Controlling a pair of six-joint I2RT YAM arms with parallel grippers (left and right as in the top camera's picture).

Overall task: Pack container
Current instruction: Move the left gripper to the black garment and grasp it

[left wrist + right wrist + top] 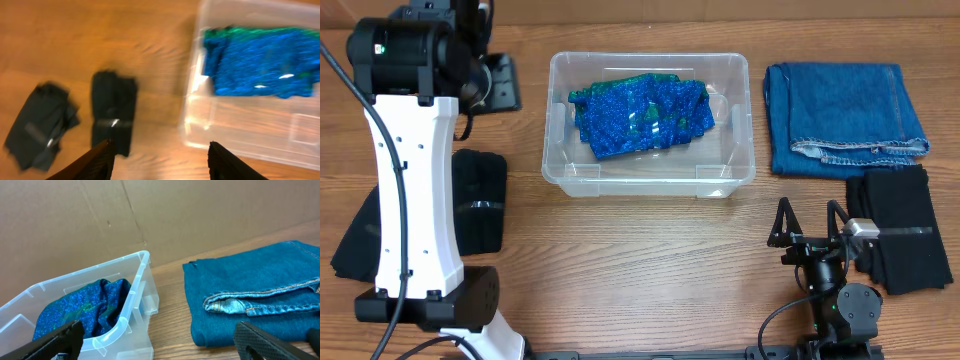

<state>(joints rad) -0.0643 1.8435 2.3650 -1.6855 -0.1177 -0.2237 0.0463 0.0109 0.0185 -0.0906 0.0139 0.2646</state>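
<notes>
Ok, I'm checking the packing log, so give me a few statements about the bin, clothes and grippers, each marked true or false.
1. The container holds a blue-green cloth. True.
2. The folded jeans lie inside the container. False: they lie on the table beside it, on the right arm's side.
3. The left gripper grips the cloth. False: it is open and empty.
4. The right gripper is open. True.

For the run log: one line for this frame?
container: blue cloth inside | jeans: outside, unpacked | left gripper: open, empty | right gripper: open, empty
</notes>
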